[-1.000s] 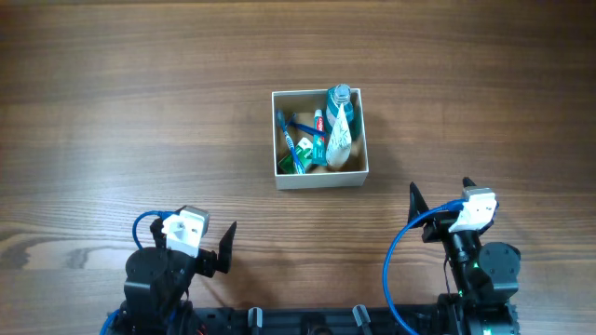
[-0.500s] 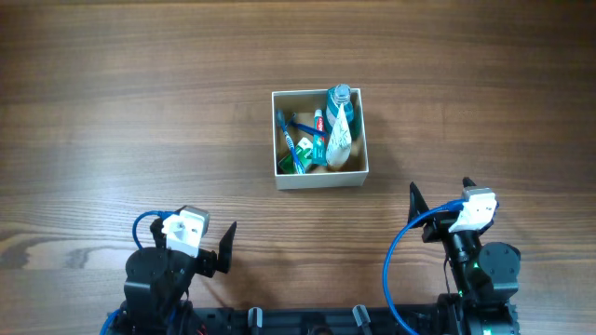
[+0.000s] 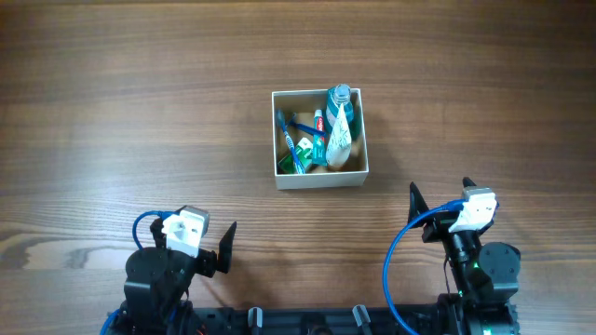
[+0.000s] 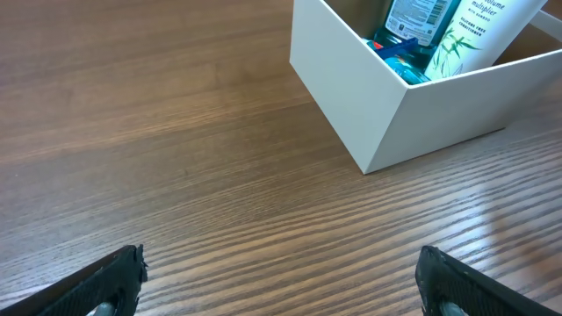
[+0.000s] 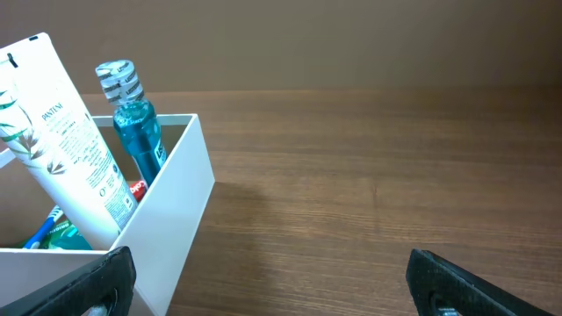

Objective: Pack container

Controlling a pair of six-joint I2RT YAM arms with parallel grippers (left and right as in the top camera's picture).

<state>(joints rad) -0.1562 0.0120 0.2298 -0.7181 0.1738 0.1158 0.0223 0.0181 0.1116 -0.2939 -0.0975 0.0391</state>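
Note:
The container (image 3: 319, 176) is a square white box with a tan inside, at the table's middle. It holds a white tube (image 3: 339, 138), a blue-green bottle (image 3: 341, 96), a blue toothbrush (image 3: 291, 146) and a green packet (image 3: 309, 150). It also shows in the left wrist view (image 4: 351, 83) and the right wrist view (image 5: 171, 211), with the tube (image 5: 66, 145) and bottle (image 5: 136, 118) standing in it. My left gripper (image 3: 207, 253) and right gripper (image 3: 440, 210) are open and empty, near the table's front edge, well apart from the box.
The wooden table (image 3: 140, 112) surrounds the box. The arm bases sit at the front edge, with blue cables by each wrist (image 3: 396, 270).

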